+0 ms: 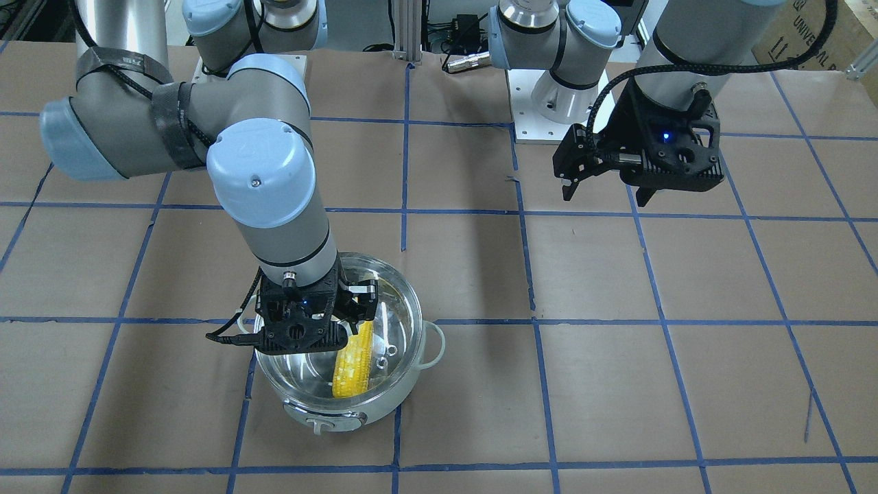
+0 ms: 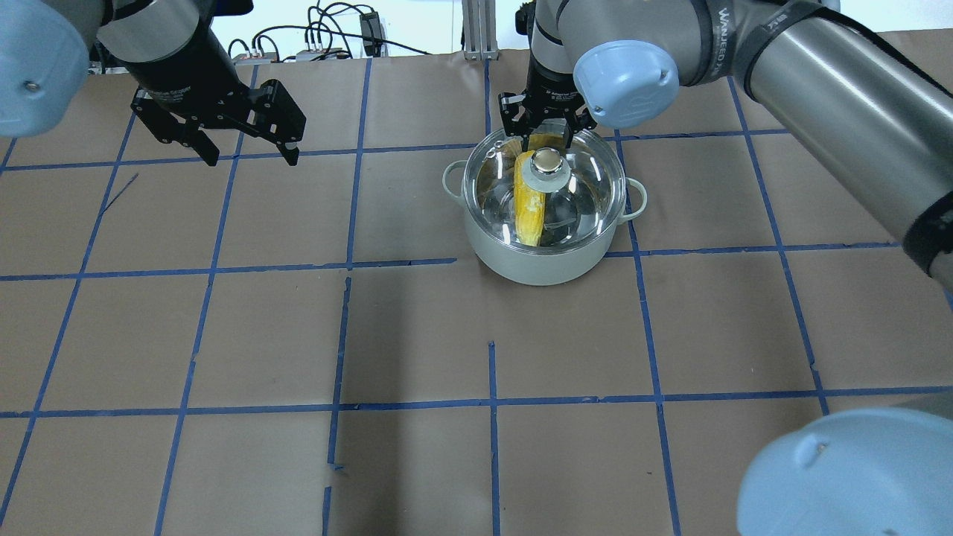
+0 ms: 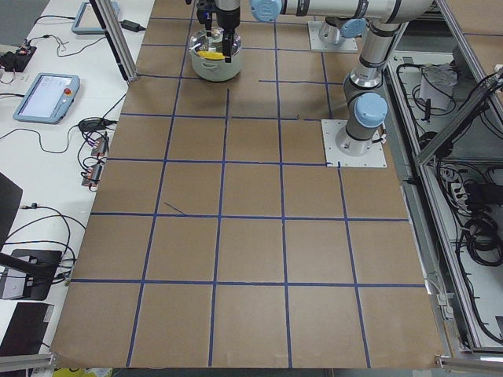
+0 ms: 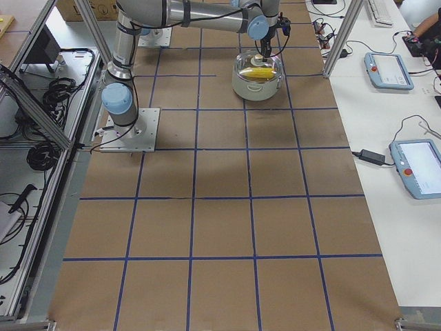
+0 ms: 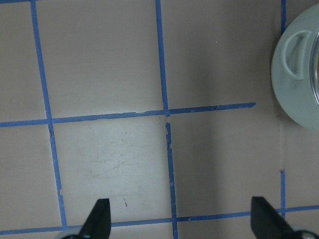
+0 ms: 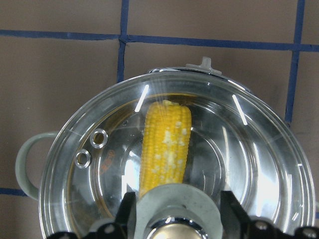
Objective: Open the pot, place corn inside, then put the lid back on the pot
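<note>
Plainly we are near the end of the job. On the worktop (image 2: 417,335) the pot (image 2: 532,264) stands upright toward the far side, just on the right arm's side of the middle. The lid (image 2: 588,197) sits level on the pot's rim and closes it, as the overhead and right wrist views both show. The corn (image 2: 530,212) is inside, seen through the glass, with one end toward the robot and the other toward the control panel. We judge that opening the pot, loading the corn and putting the lid back are all done. The right gripper (image 2: 542,135) hangs straight over the lid's centre, its jaws parted about as far as the knob's base. In the wrist view they flank that base, while the overhead view suggests they may sit a little above it. We cannot tell whether they touch or press it. The left gripper (image 2: 253,158) hovers well apart from the pot on its own side, its jaws wide with nothing between them. The knob (image 2: 547,161) stands upright at the lid's centre. What is left, as we read it, is for the right gripper to be clear of the knob and to draw away without shifting the lid.
</note>
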